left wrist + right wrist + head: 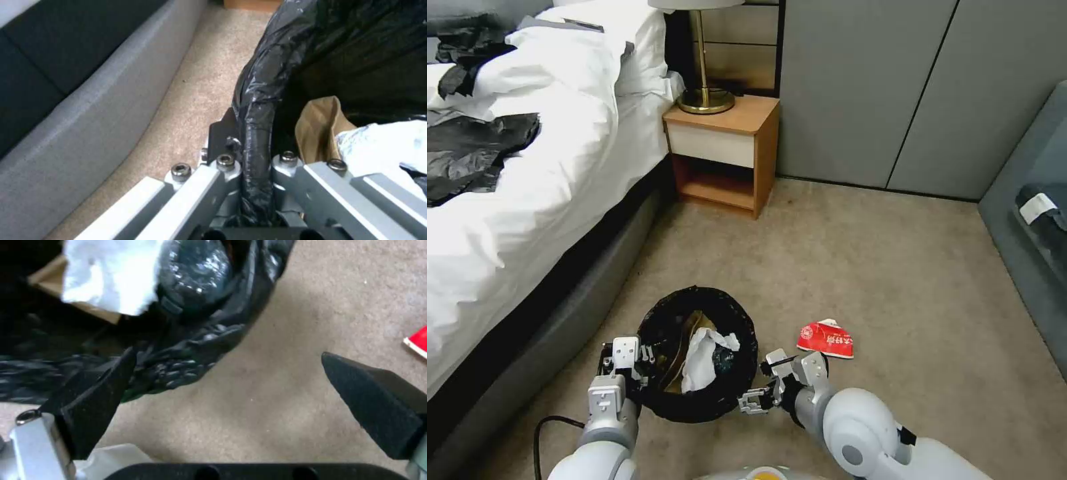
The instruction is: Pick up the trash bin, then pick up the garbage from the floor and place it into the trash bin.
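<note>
Bin [697, 353]: my left pincer [256, 160] clamped on its rim; my right pincer [227, 406] wide, empty, beside bin; red packet [826, 339] right of bin.

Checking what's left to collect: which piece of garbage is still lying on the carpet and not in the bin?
The red-and-white packet, on the carpet beside the open right gripper. The white tissue and brown paper bag already sit inside the trash bin.

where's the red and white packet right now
In the head view the red-and-white packet lies on the carpet, right of the trash bin, just beyond the open right gripper.
</note>
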Motion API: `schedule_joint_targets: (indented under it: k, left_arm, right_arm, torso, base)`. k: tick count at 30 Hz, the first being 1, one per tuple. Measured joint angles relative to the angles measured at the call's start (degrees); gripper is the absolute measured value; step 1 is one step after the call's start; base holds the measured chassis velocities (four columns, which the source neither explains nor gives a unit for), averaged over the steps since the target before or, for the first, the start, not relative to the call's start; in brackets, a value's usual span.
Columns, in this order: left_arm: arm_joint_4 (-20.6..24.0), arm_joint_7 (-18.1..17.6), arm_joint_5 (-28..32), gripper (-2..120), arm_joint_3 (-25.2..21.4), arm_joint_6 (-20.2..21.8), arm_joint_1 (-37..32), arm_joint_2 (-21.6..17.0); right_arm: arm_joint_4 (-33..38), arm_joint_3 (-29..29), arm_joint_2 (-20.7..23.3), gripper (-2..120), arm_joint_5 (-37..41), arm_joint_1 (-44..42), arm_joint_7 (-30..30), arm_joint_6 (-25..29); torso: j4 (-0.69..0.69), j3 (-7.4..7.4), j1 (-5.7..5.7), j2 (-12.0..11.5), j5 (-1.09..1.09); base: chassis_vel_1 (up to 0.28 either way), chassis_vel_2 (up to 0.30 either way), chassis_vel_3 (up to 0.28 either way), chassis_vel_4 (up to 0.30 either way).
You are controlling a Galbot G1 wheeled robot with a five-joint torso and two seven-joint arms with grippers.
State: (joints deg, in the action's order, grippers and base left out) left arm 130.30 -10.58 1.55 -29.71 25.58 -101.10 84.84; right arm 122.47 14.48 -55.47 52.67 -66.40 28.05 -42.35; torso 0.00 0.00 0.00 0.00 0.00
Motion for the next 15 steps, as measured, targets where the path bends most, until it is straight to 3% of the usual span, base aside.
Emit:
schedule_joint_targets:
  k: [6,10,15]
  left_arm:
    - [-0.9,-0.1,0.4,0,-0.5,0.1,0.3,-0.1]
    - [-2.2,-0.1,0.5,0,-1.0,0.1,0.6,-0.2]
    - [-3.8,-0.1,0.6,0,-1.4,0.1,1.0,-0.3]
  right_arm:
    - [3.1,-1.1,0.8,100,-3.9,-2.0,-1.5,1.3]
    - [7.3,-3.1,1.4,100,-9.3,-4.4,-3.1,5.1]
    - [12.1,-6.9,0.9,100,-23.7,-9.7,-6.6,13.4]
  torso:
    - [0.0,0.0,0.0,0.0,0.0]
    - [0.0,0.0,0.0,0.0,0.0]
    - [0.0,0.0,0.0,0.0,-0.01]
  base:
    - [0.0,0.0,0.0,0.0]
    - [0.0,0.0,0.0,0.0]
    - [0.0,0.0,0.0,0.0]
